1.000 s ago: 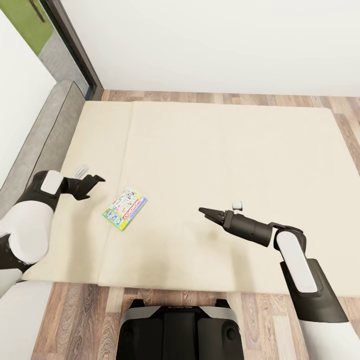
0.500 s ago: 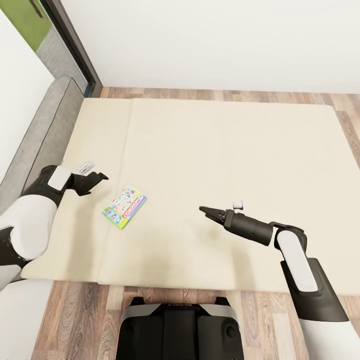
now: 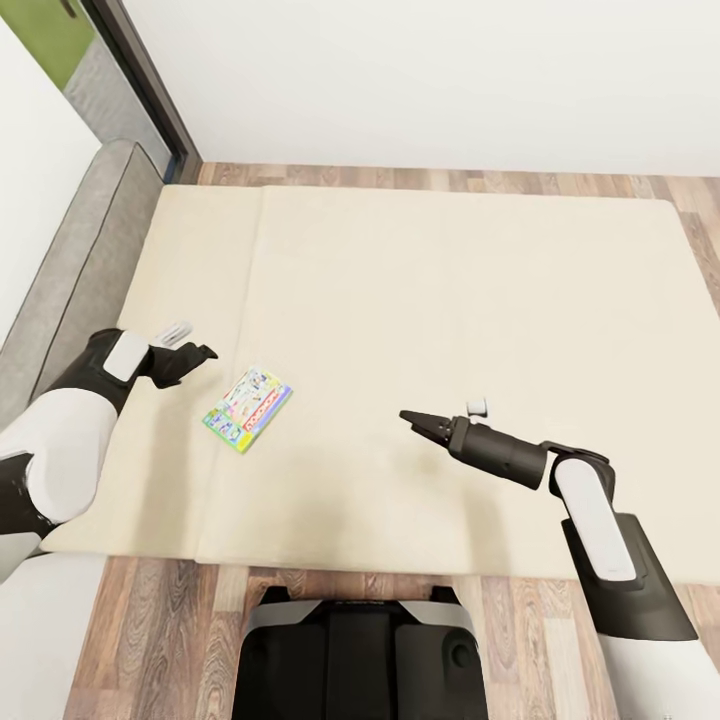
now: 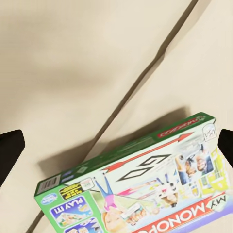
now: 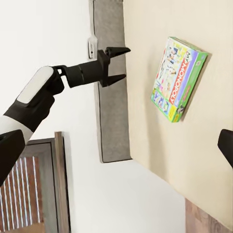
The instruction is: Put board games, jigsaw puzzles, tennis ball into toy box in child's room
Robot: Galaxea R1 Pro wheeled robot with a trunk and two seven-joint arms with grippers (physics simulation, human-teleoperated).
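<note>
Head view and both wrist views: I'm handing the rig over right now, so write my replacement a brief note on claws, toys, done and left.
Left claw: open, empty, above the bed, beside the game box.
Right claw: open, empty, over the bed's middle, apart from the box.
Game box: a green-edged Monopoly box, lying flat on the bed, untouched; the left wrist view looks right at it.
Done: nothing visible here.
Left: grasp this box, likely with the left claw, and carry it to the toy box. The other toys' state can't be judged from here.
</note>
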